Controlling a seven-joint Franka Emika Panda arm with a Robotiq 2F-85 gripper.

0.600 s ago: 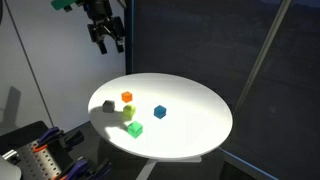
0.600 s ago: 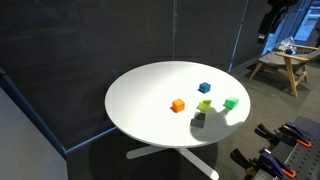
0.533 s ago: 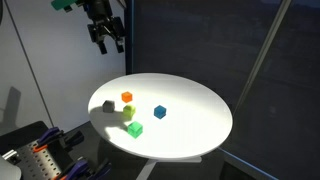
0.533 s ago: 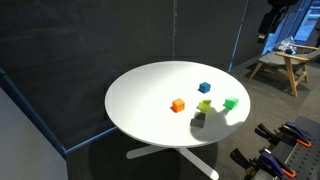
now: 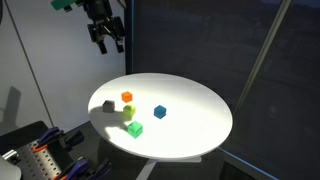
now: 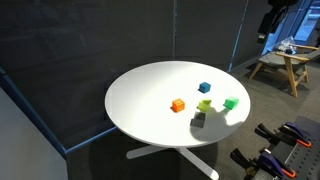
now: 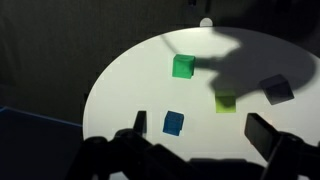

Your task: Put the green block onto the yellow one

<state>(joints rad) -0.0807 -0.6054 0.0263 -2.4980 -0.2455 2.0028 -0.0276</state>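
Dark panelled walls close in the room in both exterior views, with a wooden armchair (image 6: pixel 281 63) at the right edge of the frame and a rack of tools (image 5: pixel 42 158) at the lower left of an exterior view.

The round white counter (image 5: pixel 195 125) fills the middle of the frame. Its right half is bare, while the cubes sit together on the left half, spread from its far part to its near part. In the wrist view a broad shadow lies across the right side of the top.

The pincer (image 5: pixel 108 44) hangs high at the upper left of the frame, well above and apart from the counter. Its fingers (image 7: pixel 262 131) are spread wide with nothing between them.

There are five cubes, one of each colour (the wrist view shows only four).
- The green block (image 5: pixel 135 129) lies nearest the lower rim.
- The yellow one (image 5: pixel 129 113) is just above it in the frame, near but not touching.
- An orange cube (image 5: pixel 127 97) sits above that.
- A dark grey cube (image 5: pixel 108 106) is to the left, near the rim.
- A blue cube (image 5: pixel 159 112) stands to the right, apart from the others.

In the wrist view the green block (image 7: pixel 183 67) sits up and to the left of the yellow one (image 7: pixel 226 102).
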